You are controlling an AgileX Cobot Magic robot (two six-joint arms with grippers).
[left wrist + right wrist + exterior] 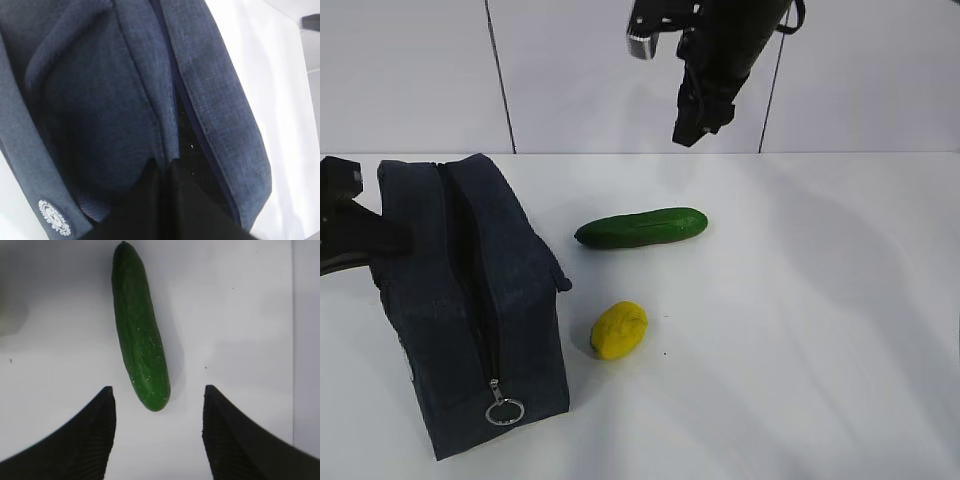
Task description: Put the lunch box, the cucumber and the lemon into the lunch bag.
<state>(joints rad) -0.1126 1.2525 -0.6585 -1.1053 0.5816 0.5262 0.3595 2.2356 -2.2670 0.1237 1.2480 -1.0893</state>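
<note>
While below right hand (157,427), cucumber (140,330) free.

Open table (800,330) around cucumber (642,227) (unobstructed)

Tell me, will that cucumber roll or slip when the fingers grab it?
The cucumber looks round and smooth, so a sideways nudge would probably roll it on the bare table. Its glossy skin may be slippery. It seems stiff, so gripped near its middle it should lift without drooping.
</note>
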